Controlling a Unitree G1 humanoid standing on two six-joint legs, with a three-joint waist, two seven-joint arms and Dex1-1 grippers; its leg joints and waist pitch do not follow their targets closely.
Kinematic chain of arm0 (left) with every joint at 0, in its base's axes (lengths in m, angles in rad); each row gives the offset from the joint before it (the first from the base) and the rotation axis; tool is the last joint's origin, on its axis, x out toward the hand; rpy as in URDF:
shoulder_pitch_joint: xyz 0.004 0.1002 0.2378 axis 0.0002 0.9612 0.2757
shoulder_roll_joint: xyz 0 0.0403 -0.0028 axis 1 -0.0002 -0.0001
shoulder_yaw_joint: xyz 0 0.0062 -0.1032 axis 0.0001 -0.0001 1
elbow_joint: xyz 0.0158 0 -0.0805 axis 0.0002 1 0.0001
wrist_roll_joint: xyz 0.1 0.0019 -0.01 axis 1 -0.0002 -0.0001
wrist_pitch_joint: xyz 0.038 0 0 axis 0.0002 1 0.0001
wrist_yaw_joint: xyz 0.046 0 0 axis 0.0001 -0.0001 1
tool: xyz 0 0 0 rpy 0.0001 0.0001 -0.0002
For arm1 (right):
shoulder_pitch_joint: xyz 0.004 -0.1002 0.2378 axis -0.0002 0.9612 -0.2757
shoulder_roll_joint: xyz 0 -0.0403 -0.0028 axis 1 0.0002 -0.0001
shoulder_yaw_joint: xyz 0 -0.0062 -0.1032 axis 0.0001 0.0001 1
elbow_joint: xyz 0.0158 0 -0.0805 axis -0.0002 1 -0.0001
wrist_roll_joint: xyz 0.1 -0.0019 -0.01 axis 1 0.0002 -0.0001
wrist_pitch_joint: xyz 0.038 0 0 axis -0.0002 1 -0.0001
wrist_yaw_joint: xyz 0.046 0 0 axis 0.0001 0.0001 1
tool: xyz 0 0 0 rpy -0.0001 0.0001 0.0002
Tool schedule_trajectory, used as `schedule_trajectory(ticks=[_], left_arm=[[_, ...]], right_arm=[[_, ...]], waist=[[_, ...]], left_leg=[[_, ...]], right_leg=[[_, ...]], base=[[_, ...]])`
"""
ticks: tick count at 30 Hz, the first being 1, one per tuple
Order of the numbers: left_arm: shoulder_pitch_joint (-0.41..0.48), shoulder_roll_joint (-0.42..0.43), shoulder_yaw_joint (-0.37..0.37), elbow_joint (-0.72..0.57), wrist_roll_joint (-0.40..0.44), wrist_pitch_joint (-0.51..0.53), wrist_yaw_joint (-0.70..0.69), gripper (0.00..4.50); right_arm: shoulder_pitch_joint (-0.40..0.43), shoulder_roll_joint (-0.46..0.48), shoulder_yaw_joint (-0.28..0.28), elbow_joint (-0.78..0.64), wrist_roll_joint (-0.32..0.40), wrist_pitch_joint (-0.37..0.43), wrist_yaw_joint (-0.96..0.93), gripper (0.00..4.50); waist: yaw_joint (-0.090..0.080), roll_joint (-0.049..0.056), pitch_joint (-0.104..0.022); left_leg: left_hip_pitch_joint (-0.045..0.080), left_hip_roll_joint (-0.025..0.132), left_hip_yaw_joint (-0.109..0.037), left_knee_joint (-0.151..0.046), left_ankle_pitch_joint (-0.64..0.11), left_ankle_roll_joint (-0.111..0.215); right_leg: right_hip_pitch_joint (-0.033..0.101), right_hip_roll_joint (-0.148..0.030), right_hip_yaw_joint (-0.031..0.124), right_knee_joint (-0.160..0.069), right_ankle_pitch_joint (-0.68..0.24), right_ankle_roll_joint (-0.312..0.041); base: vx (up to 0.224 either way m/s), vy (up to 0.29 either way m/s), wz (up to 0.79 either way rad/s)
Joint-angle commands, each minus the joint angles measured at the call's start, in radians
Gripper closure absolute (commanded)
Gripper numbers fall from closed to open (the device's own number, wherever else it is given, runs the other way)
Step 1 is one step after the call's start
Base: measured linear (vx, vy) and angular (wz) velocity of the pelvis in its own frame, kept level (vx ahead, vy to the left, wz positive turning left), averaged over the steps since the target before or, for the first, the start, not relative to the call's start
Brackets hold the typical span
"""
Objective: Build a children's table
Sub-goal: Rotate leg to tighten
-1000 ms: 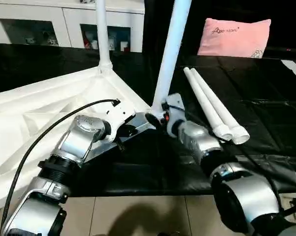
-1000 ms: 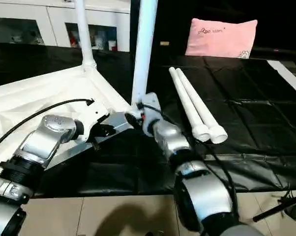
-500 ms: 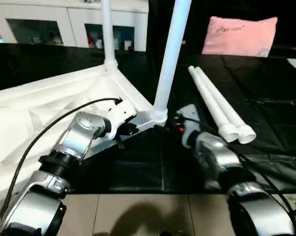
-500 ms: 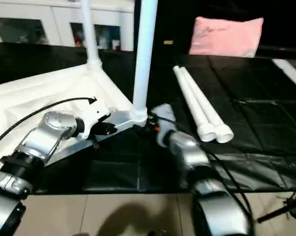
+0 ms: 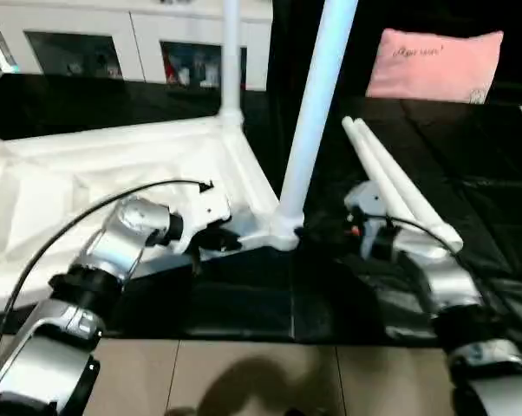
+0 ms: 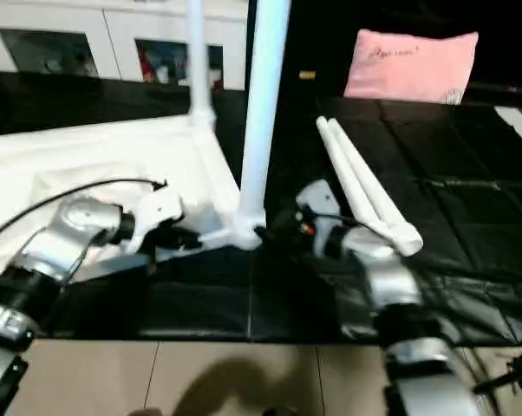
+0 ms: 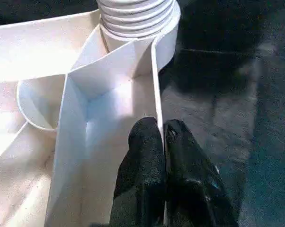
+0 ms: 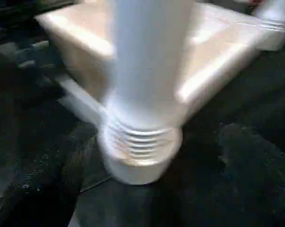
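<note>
Children's table all white, ribbed underside. Upright leg white, faint blue tint; two loose legs white. Black glossy sheet, creased, square seams. Pillow pink, small dark print. Cabinet white, glass doors. Forearms silver, fingers black. Floor beige.

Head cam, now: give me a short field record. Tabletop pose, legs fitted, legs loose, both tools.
tabletop: white plastic rectangular tabletop lies upside down on the black mat, ribbed underside up
legs fitted: two white round tube legs upright in corner sockets, near one, far one
legs loose: two white tube legs lying side by side on the mat
left tool: shut, pinching the tabletop's rim beside the near socket
right tool: open, either side of the near leg's base, not gripping
</note>
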State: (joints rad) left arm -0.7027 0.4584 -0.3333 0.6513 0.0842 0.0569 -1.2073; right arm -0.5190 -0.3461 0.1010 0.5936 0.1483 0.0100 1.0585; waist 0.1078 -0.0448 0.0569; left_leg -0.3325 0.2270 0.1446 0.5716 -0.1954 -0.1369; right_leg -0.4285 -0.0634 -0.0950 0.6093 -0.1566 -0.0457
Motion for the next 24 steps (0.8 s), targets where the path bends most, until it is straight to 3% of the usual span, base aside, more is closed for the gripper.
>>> schedule_trajectory(ticks=[1,9,17,24], left_arm=[[-0.006,-0.006,-0.056,0.009,0.02,-0.036,-0.054,4.5],[-0.014,0.01,-0.084,0.019,0.025,-0.1,-0.152,4.5],[-0.013,0.021,-0.103,0.015,0.036,-0.139,-0.196,4.5],[-0.009,0.019,-0.109,0.005,0.037,-0.147,-0.215,4.5]], right_arm=[[0.0,-0.016,0.017,-0.026,0.009,0.007,0.056,0.1],[-0.061,-0.017,0.058,0.063,-0.021,-0.065,0.131,0.1],[-0.087,-0.003,0.061,0.093,-0.005,-0.065,0.18,0.1],[-0.101,0.008,0.081,0.131,0.01,-0.072,0.259,0.69]], waist=[[0.0,0.009,-0.073],[0.006,0.014,-0.075],[0.015,0.014,-0.076],[0.019,0.016,-0.076]], left_leg=[[-0.018,-0.009,0.026,-0.051,-0.122,0.072],[-0.014,-0.005,0.025,-0.05,-0.126,0.052],[-0.015,-0.003,0.025,-0.049,-0.122,0.053],[-0.014,0.0,0.025,-0.049,-0.129,0.051]], right_leg=[[0.086,-0.058,0.051,-0.071,-0.214,-0.154],[0.083,-0.061,0.051,-0.065,-0.191,-0.18],[0.085,-0.061,0.05,-0.058,-0.163,-0.192],[0.083,-0.061,0.05,-0.06,-0.187,-0.187]], base=[[0.0,0.0,0.0],[0.0,0.0,0.0],[0.0,0.0,0.0],[0.0,0.0,0.0]])
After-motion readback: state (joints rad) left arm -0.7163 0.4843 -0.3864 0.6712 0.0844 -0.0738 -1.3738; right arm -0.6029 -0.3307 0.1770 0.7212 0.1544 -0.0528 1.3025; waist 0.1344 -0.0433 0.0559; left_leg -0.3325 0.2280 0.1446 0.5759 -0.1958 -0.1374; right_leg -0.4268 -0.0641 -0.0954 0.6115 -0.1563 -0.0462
